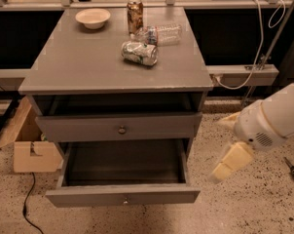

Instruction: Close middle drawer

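The middle drawer point(122, 195) is the low grey one pulled far out of the grey cabinet. It has a wide front panel, a tiny pale knob point(125, 199) and a dark inside. My gripper point(225, 143) hangs to the right of the cabinet, beside the drawer's right side and apart from it. Its two cream fingers point(231, 161) stand apart with nothing between them.
Above the open drawer is a taller drawer front with a dark round knob point(121, 129). On the cabinet top point(79, 67) are a bowl point(92, 18), an upright can point(135, 15), a lying can point(139, 52) and a plastic bottle point(159, 34). A cardboard box point(32, 152) stands on the floor at left.
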Robot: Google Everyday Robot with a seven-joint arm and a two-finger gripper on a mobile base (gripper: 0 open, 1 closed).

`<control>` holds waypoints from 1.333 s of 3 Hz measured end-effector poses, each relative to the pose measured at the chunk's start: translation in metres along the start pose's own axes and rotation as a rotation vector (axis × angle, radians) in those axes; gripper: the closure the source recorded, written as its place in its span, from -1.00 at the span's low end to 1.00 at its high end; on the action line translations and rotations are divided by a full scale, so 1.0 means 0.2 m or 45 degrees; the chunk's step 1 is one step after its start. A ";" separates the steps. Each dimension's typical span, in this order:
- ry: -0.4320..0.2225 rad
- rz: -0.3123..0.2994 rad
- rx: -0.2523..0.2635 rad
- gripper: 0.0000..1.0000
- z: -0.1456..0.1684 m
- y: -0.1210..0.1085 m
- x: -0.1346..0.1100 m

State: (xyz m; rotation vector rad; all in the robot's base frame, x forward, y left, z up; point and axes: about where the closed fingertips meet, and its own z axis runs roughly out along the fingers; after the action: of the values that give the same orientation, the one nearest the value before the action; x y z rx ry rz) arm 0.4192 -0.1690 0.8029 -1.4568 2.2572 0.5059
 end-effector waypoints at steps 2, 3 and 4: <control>-0.072 0.036 -0.101 -1.00 0.32 0.08 0.02; -0.047 0.042 -0.113 -1.00 0.57 0.08 0.14; -0.048 0.059 -0.107 -1.00 0.81 0.08 0.26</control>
State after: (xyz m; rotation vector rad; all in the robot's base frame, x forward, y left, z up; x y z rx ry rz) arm 0.4080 -0.1218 0.6387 -1.4253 2.2697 0.6446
